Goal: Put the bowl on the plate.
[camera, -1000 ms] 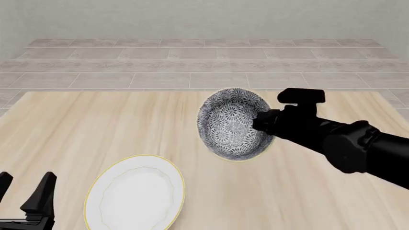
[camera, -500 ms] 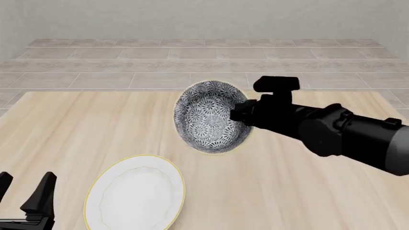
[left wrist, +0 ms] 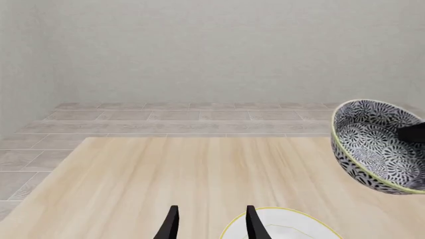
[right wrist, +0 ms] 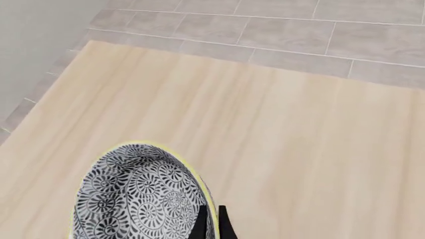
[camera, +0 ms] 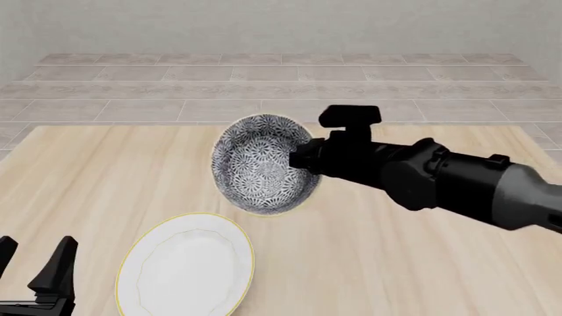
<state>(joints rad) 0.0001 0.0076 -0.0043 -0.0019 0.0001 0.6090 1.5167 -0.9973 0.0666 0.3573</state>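
The bowl (camera: pixel 260 164), patterned dark blue-grey and white with a yellowish rim, hangs tilted above the table with its opening facing the camera. My right gripper (camera: pixel 304 162) is shut on its right rim; the right wrist view shows the rim pinched between the fingers of this gripper (right wrist: pixel 211 222), with the bowl (right wrist: pixel 136 199) beside them. The white gold-rimmed plate (camera: pixel 186 264) lies flat on the table, nearer and to the left of the bowl. My left gripper (camera: pixel 35 266) stands open at the front left corner, holding nothing. In the left wrist view its gripper (left wrist: pixel 211 219) has the plate (left wrist: pixel 282 226) just ahead and the bowl (left wrist: pixel 375 144) aloft.
The wooden table (camera: pixel 422 263) ends at a far edge, with grey tiled floor (camera: pixel 281 85) and a wall behind. The right arm (camera: pixel 457 184) stretches across the table's right half.
The right arm has carried the bowl leftward and slightly farther, from right of centre to near the middle. The left arm and the plate have not moved.
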